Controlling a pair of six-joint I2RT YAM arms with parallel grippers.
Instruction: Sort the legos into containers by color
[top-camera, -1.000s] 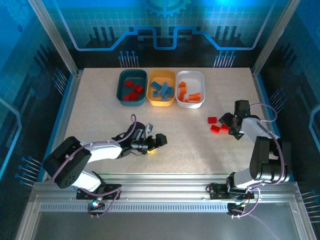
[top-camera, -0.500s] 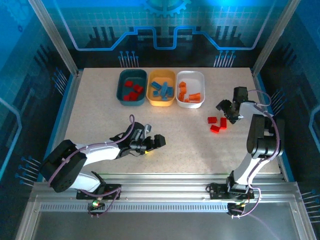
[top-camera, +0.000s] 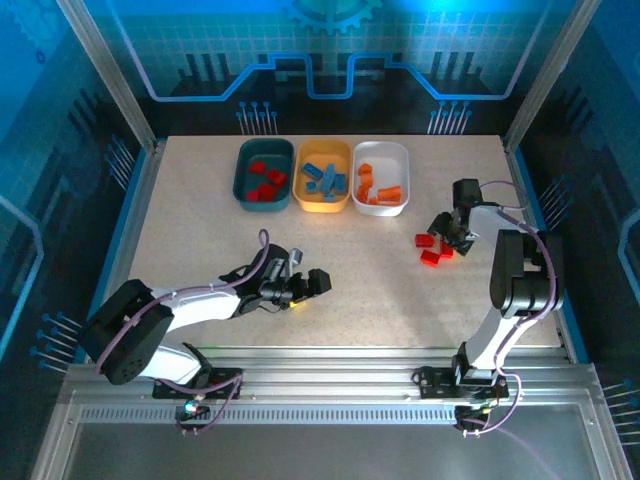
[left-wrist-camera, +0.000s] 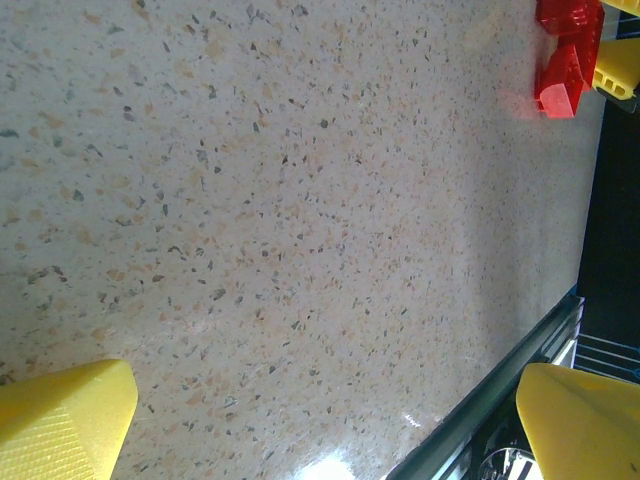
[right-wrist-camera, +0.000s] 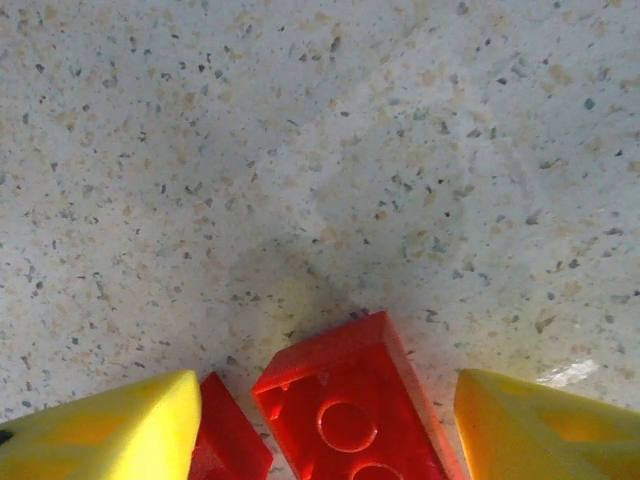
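At the right of the speckled table, the right end effector stood unclenched astride a small red plastic brick, gripping nothing yet; a pick seemed in hand, next needing a squeeze, lift and carry to the far dark teal tray.

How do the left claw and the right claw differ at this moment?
The left claw hangs over bare table with nothing in its gap; the right claw straddles a red brick, not yet gripping it. The left claw sits near the table's front middle; the right claw is at the right side, by the loose red bricks. Both are open and have yellow fingers.
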